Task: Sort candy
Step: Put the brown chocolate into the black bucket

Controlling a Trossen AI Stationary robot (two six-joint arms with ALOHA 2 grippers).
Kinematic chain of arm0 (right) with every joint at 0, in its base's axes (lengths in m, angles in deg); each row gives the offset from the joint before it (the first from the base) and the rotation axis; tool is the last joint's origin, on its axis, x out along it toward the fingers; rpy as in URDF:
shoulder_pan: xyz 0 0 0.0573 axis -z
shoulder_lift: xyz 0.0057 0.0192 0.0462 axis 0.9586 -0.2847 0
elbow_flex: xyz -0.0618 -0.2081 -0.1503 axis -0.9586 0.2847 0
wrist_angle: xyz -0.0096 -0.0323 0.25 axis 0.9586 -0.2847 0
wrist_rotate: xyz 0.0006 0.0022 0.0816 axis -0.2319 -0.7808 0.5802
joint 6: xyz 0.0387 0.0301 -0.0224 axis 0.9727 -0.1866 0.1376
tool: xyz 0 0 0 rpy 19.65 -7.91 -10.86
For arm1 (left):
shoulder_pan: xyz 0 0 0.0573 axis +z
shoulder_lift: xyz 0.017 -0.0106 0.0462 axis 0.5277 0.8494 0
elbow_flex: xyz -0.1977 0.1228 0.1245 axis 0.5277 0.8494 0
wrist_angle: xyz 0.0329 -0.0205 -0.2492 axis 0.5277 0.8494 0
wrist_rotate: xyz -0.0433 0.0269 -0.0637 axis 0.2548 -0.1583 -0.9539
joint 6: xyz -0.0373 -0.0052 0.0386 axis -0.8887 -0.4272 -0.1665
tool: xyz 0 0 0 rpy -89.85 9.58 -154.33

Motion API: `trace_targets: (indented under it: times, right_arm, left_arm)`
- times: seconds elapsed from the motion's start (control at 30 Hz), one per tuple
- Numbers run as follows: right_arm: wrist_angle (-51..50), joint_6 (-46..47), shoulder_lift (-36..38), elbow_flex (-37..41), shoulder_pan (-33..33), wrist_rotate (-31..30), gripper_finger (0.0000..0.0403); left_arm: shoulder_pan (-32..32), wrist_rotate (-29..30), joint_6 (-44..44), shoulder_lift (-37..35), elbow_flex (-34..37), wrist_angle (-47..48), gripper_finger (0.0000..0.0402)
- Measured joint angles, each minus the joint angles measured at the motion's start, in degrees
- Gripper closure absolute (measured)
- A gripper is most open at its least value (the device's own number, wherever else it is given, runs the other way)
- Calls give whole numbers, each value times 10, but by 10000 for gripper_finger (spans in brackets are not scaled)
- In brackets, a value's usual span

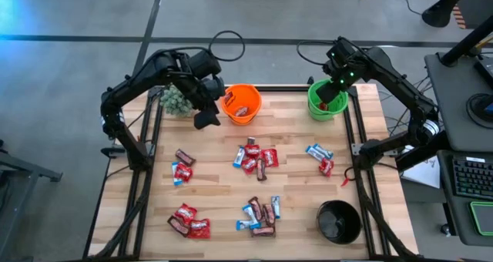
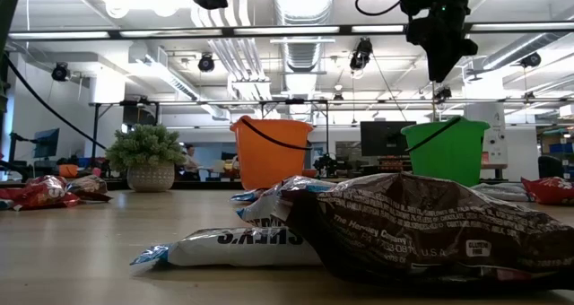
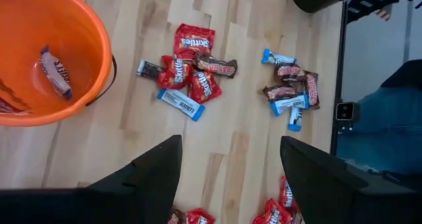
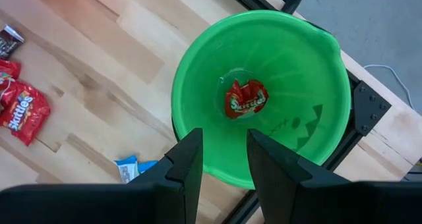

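Observation:
Candy lies in several small heaps on the wooden table: one in the middle (image 1: 254,158), others at left (image 1: 183,167), right (image 1: 320,158) and near the front edge (image 1: 260,216). My left gripper (image 1: 206,122) hangs open just beside the orange bucket (image 1: 243,102), on its near left side, with nothing between its fingers (image 3: 231,145). A blue-and-white bar (image 3: 56,69) lies inside that bucket. My right gripper (image 1: 331,94) hovers open over the green bucket (image 4: 264,92), fingers apart and bare (image 4: 224,135). A red packet (image 4: 245,99) rests on that bucket's bottom.
A black bucket (image 1: 339,221) stands at the near right corner. A small green plant in a pot (image 1: 176,100) sits at the far left, close behind my left arm. Dark frame rails (image 1: 358,150) run along the table's left and right sides.

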Motion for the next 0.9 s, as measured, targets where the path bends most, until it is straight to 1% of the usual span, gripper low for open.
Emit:
trace_targets:
  times: [0.4, 0.6, 0.9]
  right_arm:
    - [-1, -2, 0, 0, 0, 0, 293]
    - [-2, -2, 0, 0, 0, 0, 293]
    - [-12, -6, 0, 0, 0, 0, 294]
  left_arm:
    - [0, 1, -9, 1, 0, 0, 162]
    - [-2, 49, 4, 1, 0, 0, 162]
    - [-5, 51, -11, 1, 1, 0, 162]
